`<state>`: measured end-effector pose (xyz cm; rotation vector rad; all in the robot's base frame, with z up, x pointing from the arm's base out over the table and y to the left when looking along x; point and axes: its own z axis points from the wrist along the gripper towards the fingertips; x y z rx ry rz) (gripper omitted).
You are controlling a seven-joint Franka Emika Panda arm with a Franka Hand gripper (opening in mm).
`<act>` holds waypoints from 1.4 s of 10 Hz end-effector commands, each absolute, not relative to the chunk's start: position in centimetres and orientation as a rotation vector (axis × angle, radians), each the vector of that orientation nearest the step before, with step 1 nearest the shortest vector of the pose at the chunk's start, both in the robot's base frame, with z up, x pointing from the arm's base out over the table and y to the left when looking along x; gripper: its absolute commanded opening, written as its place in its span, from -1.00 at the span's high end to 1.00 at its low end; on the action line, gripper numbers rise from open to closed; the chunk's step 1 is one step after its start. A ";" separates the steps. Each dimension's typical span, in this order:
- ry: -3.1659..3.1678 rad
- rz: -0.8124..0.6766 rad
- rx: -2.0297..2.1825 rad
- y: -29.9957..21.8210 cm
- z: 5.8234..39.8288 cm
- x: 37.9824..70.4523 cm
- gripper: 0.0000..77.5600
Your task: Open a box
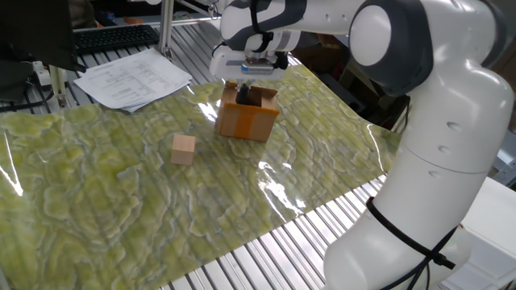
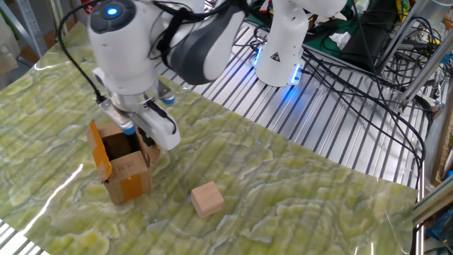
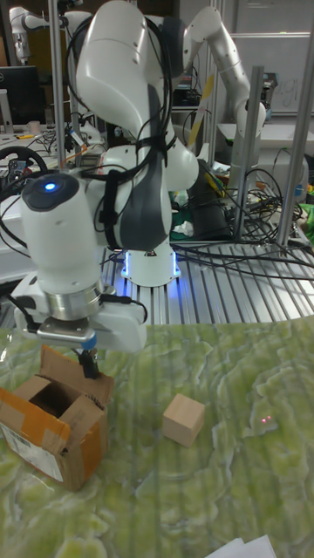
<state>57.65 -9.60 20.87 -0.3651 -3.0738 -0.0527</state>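
The box (image 1: 246, 118) is a small brown carton with an orange tape band, standing on the green patterned sheet. Its top is open: one flap (image 2: 98, 147) stands up on one side and the dark inside (image 3: 51, 399) shows. My gripper (image 3: 88, 364) hangs just over the opposite rim, its dark fingers close together and touching the flap (image 3: 94, 390) on that side. It holds nothing. From the first fixed view the gripper (image 1: 247, 86) dips into the top of the box. In the other fixed view the gripper (image 2: 146, 134) is at the box's (image 2: 126, 172) right rim.
A plain light wooden cube (image 1: 183, 149) lies on the sheet a short way from the box; it also shows as the cube (image 2: 207, 199) and the cube (image 3: 183, 419). Loose papers (image 1: 133, 77) and a keyboard (image 1: 113, 37) lie at the table's far edge. A second robot base (image 2: 282, 49) and cables stand beyond.
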 end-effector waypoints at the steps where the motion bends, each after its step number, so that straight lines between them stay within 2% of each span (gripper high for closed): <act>1: -3.087 -0.051 -0.376 -9.3 20.4 57.5 1.00; 5: -3.135 -0.055 -0.391 -9.6 18.3 57.3 1.00; 14: -3.187 -0.055 -0.437 -10.0 16.6 57.1 1.00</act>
